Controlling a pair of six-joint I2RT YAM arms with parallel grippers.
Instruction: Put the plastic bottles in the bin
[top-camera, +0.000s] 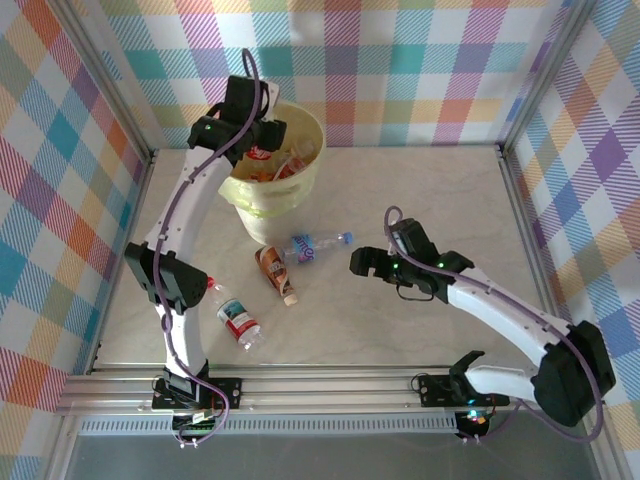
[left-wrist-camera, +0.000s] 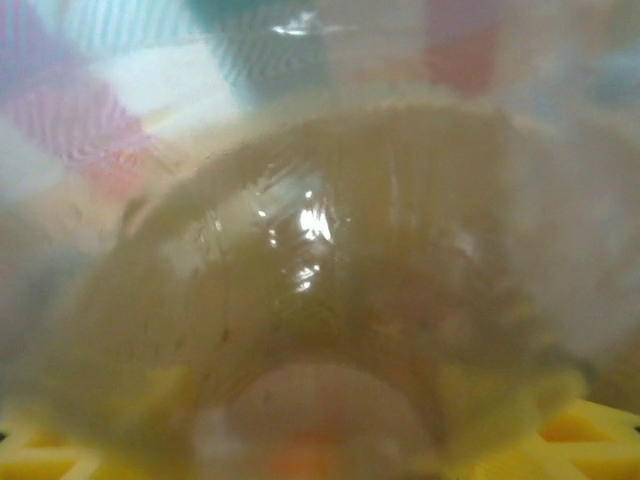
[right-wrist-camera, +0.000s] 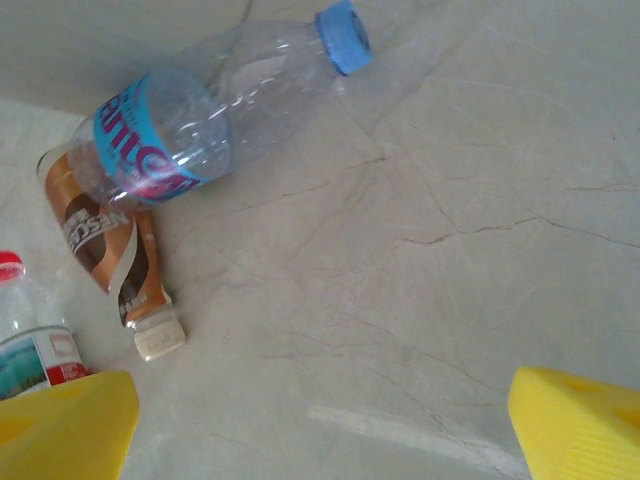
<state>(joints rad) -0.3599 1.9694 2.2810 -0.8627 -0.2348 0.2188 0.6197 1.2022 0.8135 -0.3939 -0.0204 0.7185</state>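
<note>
Looking down from above, the left end effector (top-camera: 263, 133) hangs over the bin (top-camera: 250, 195), with a small bottle (top-camera: 262, 153) just under it among those already inside. Whether its fingers pinch that bottle or have let go cannot be told. If the bottle sticks to a pad, it could ride back out as the arm lifts, or catch the rim and tip the light bin. Three bottles lie on the tabletop (top-camera: 430, 190): a blue-labelled bottle (top-camera: 312, 246), a brown-labelled bottle (top-camera: 275, 272) touching it, and a red-capped bottle (top-camera: 236, 318) near the left arm. The right end effector (top-camera: 362, 262) sits spread beside the blue cap.

From the left wrist, a blurred bottle (left-wrist-camera: 320, 300) sits very close to the lens between yellow fingers (left-wrist-camera: 590, 432); contact is unclear.

From the right wrist, yellow fingers (right-wrist-camera: 70, 425) stand wide apart with nothing between them. The blue-labelled bottle (right-wrist-camera: 200, 110) is round, crushed and slick, so a grasp near its cap could squirt it away, and a push could shove the brown-labelled bottle (right-wrist-camera: 105, 235) out of reach.
</note>
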